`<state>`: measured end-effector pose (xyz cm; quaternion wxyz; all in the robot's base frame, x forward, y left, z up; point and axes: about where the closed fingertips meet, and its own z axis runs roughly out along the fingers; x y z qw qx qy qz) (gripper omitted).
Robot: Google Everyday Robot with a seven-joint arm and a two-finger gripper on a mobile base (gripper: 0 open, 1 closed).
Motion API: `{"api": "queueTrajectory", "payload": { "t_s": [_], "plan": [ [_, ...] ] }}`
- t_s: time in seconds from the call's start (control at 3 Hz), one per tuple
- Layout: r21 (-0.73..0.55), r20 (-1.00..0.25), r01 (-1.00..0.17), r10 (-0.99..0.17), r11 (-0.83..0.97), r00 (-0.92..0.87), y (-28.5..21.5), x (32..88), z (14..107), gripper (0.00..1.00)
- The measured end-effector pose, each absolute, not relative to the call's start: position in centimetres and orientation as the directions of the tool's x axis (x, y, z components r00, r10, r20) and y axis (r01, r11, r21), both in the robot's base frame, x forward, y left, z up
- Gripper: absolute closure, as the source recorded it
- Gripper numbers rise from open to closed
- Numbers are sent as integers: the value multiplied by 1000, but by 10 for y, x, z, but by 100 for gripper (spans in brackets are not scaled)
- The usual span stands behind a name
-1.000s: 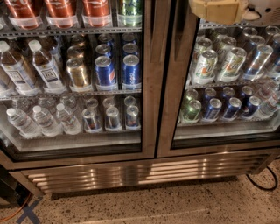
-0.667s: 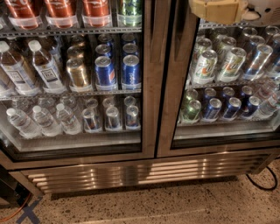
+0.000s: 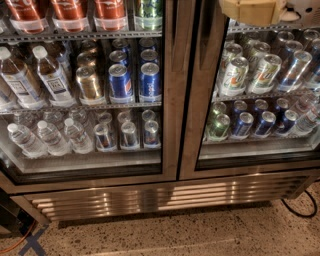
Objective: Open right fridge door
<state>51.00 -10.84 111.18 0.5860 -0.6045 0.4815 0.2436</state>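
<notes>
The right fridge door (image 3: 199, 115) is a glass pane in a brushed steel frame and fills the right half of the camera view. It lies flush with the matching left door (image 3: 170, 100), and a dark seam runs between the two. Green, silver and blue cans (image 3: 250, 75) show on shelves behind its glass. My gripper (image 3: 252, 10) shows only as a beige and white part at the top right edge, in front of the upper part of the right door's glass.
Behind the left door are water bottles (image 3: 50, 135), gold and blue cans (image 3: 120, 80). A steel vent grille (image 3: 165, 197) runs below both doors. On the speckled floor lie a black cable (image 3: 300, 210) at right and an orange cable (image 3: 20, 240) at lower left.
</notes>
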Motion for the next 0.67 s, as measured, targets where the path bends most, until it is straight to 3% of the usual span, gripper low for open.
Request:
{"api": "queueTrajectory", "payload": {
  "t_s": [0.67],
  "plan": [
    [-476, -858, -866, -299, 155, 418, -108, 510, 1113, 100]
  ]
}}
